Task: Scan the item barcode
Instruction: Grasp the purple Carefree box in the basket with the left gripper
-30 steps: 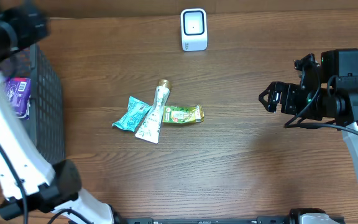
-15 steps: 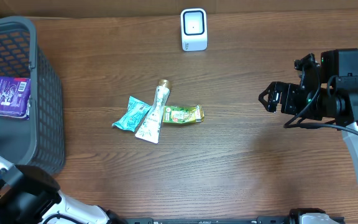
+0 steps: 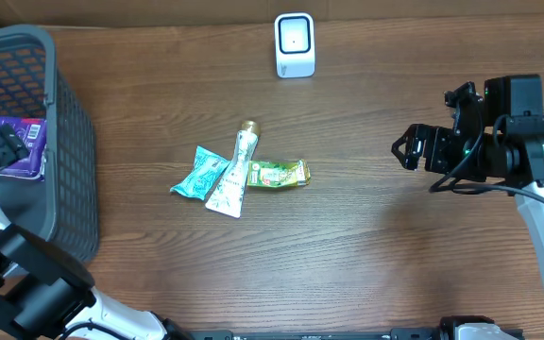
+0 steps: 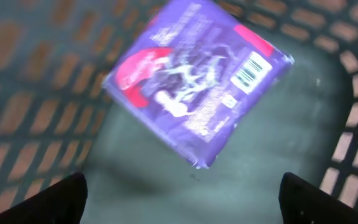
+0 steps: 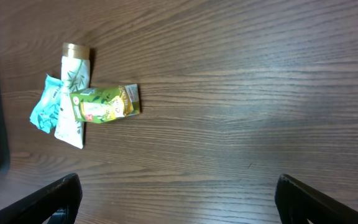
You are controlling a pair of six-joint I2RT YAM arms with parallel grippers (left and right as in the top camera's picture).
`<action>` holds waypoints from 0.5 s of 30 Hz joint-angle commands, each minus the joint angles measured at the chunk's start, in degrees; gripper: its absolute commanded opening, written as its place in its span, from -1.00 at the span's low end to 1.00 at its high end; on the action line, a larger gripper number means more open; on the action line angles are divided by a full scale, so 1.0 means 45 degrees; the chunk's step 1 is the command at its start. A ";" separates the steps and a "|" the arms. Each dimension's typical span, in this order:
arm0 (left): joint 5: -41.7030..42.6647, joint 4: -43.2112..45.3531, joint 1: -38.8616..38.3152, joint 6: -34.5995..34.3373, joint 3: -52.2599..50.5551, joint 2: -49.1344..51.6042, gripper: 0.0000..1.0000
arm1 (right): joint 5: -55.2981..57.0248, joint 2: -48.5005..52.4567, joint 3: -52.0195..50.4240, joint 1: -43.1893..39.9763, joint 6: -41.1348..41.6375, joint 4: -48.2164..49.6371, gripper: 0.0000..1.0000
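The left gripper [image 4: 188,199] hangs with its jaws spread wide and empty over the flat purple foil packet [image 4: 191,81], which lies on the floor of the dark grey plastic mesh basket [image 3: 64,142] at 9 o'clock on the brown wooden table [image 3: 395,264]. The packet's white barcode patch [image 4: 249,70] faces up. If this packet is the one to scan, the grip would best close across its two long edges, clear of the barcode. It should then rise clear of the basket's rim and travel to the small white box scanner [image 3: 295,44] at 12 o'clock, code turned towards the scanner's window. The right gripper [image 5: 178,199] waits at 3 o'clock, jaws apart, holding nothing. A teal pouch [image 3: 196,177], a white tube with a gold cap [image 3: 234,175] and a green sachet [image 3: 277,173] lie touching at the centre. Half a second ago the packet lay fully uncovered in the overhead view. Now the left wrist hides its 9 o'clock side. The pile and the right arm have not moved.
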 commanded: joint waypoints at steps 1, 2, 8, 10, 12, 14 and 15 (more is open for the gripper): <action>-0.0151 0.0675 -0.0491 0.3138 -0.1001 -0.0063 0.80 | 0.0034 0.0121 -0.0078 0.0053 -0.0039 0.0126 1.00; -0.0389 0.1039 -0.0593 0.3371 -0.1253 -0.0063 0.81 | 0.0039 0.0131 -0.0078 0.0053 -0.0039 0.0126 1.00; -0.1025 0.2404 -0.0738 0.3526 -0.2001 -0.0044 0.83 | 0.0034 0.0146 -0.0078 0.0053 -0.0034 0.0126 1.00; -0.1039 0.2759 -0.0709 0.3531 -0.2040 0.0087 0.82 | 0.0034 0.0146 -0.0078 0.0053 -0.0034 0.0121 1.00; -0.1020 0.3075 -0.0709 0.3531 -0.2040 0.0253 0.82 | 0.0034 0.0151 -0.0078 0.0053 -0.0034 0.0126 1.00; -0.0976 0.3240 -0.0801 0.3628 -0.2040 0.0578 0.85 | 0.0034 0.0155 -0.0078 0.0053 -0.0034 0.0126 1.00; -0.0981 0.3240 -0.0855 0.3789 -0.2040 0.0743 0.85 | 0.0039 0.0155 -0.0078 0.0053 -0.0034 0.0126 1.00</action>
